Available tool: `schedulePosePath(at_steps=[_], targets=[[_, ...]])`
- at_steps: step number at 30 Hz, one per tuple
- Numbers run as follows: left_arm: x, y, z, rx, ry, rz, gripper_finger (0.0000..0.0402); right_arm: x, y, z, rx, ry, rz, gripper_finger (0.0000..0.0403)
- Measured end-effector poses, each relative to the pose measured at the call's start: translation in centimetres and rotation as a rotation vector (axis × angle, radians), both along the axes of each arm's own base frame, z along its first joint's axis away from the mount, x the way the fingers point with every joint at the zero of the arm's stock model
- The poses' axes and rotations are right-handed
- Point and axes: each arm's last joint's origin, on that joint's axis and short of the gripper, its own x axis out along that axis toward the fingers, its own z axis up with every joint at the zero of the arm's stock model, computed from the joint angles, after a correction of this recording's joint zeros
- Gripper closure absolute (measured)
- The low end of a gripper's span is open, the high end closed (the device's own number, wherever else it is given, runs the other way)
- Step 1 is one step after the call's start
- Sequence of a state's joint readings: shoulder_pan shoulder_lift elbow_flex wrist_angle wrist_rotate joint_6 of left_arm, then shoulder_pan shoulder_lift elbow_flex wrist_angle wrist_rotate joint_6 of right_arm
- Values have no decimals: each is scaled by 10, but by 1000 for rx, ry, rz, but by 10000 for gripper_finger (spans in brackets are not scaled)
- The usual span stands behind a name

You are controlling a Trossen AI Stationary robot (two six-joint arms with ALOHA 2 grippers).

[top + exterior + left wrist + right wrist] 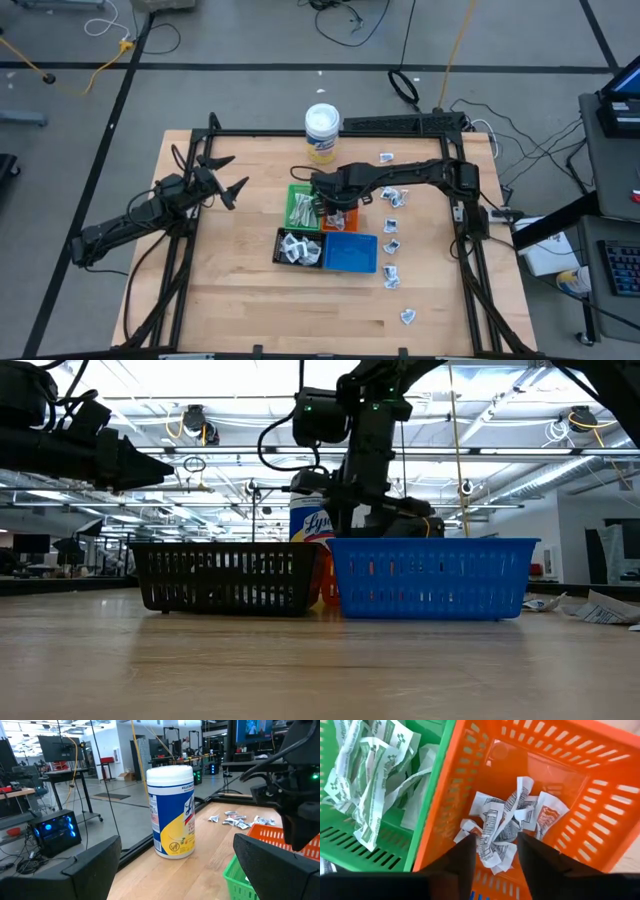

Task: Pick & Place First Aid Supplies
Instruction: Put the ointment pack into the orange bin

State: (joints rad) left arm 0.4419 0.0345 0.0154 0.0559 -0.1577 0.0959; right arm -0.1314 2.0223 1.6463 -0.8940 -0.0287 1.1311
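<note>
My right gripper (496,854) is open and points down over the orange tray (570,780). Its fingers stand on either side of a heap of crumpled white packets with dark print (507,820) on the tray's floor; I see no touch. In the high view this gripper (335,206) hangs over the tray cluster at the table's middle. The green tray (380,845) beside it holds pale wrapped strips (370,765). More packets (393,196) lie loose on the table to the right. My left gripper (226,176) waits open at the table's left, lifted off the wood.
The black tray (297,248) holds a few packets, and the blue tray (351,253) sits at the cluster's near side. The white-lidded, yellow-labelled tub (322,132) stands upright toward the far edge. Stray packets (408,316) lie toward the near right. Bare wood (230,290) lies near left.
</note>
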Motion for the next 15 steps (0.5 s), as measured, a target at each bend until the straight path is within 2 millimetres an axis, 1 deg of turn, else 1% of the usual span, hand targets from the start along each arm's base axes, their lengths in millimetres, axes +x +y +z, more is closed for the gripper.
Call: schedulePosePath(at_steps=[2,5,15], targets=[[0,0,0,0,0,0,9,0,-1,1,-4,-1,0,253],[0,0,0,0,0,0,9,-4,-5,9,-16,-15,0,245],[0,0,0,0,0,0,9,-16,-26,35,-66,-77,-9,243]])
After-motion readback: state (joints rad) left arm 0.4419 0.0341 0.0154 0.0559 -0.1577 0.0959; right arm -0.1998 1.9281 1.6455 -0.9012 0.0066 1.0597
